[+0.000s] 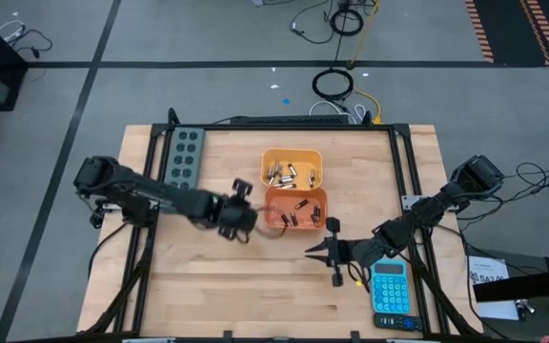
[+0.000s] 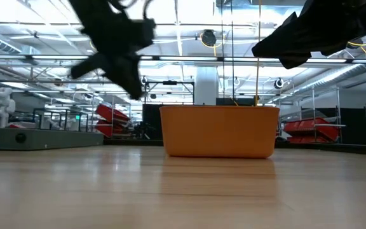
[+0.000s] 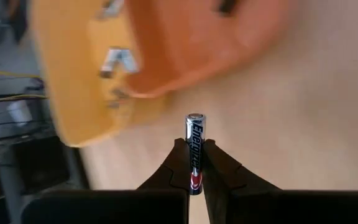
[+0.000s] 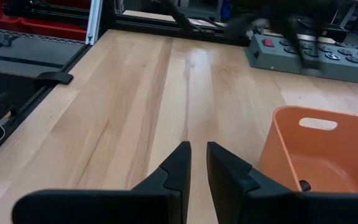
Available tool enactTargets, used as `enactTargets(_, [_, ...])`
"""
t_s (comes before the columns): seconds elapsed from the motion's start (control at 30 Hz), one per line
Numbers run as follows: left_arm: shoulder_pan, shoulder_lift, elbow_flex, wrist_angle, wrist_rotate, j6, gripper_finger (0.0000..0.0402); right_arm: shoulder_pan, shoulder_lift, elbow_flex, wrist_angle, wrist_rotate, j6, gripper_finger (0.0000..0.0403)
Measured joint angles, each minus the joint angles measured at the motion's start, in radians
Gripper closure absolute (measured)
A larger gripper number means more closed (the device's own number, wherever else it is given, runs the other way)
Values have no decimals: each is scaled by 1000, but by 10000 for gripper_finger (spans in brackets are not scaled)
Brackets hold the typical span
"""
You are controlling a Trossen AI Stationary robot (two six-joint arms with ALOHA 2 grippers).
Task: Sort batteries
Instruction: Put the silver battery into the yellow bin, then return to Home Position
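Two bins stand mid-table. The yellow-orange bin (image 1: 291, 170) (image 3: 73, 74) holds several silvery batteries (image 1: 284, 173). The darker orange bin (image 1: 296, 208) (image 2: 220, 130) (image 4: 319, 149) holds a few dark batteries (image 1: 298, 211). My left gripper (image 1: 241, 214) (image 3: 195, 163) hovers just left of the darker bin, shut on a black-and-silver battery (image 3: 195, 146). My right gripper (image 1: 308, 250) (image 4: 198, 152) hangs over bare wood near the darker bin's right near corner. Its fingers are a narrow gap apart with nothing between them. My left gripper pinches the battery's lower half (image 3: 194, 171) between its two fingertips (image 3: 178, 163). The battery lies along the fingers, and its silver-capped end (image 3: 195, 118) sticks out past the tips. The fingers slant down from the table's left. The battery is lifted clear of the table.
A grey power strip (image 1: 185, 154) (image 4: 309, 53) lies at the table's far left. A blue calculator (image 1: 390, 289) sits by the near right edge, under my right arm. Black frame rails run along both table sides. Bare wood stretches across the near half.
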Motion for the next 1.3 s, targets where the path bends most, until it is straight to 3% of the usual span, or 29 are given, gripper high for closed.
enactTargets(0.2, [180, 26, 1, 259, 2, 222, 382, 0, 0, 0, -2, 0, -6, 358])
enactTargets(0.33, [280, 49, 1, 435, 95, 341, 379, 0, 0, 0, -6, -1, -16, 358])
enactTargets(0.53, [360, 76, 2, 638, 193, 354, 312, 0, 0, 0, -22, -2, -16, 358])
enactTargets(0.73, [376, 77, 2, 636, 201, 300, 242, 0, 0, 0, -17, -13, -16, 358])
enactTargets(0.97, [348, 47, 1, 600, 209, 119, 236, -15, -23, 0, -15, -29, -6, 358])
enactTargets(1.1, [310, -50, -20, 563, 221, 67, 238, -47, -95, 0, -33, -29, -13, 358])
enactTargets(1.3, [244, -281, -182, 579, 194, -24, 238, -95, -230, -43, -29, -63, -106, 383])
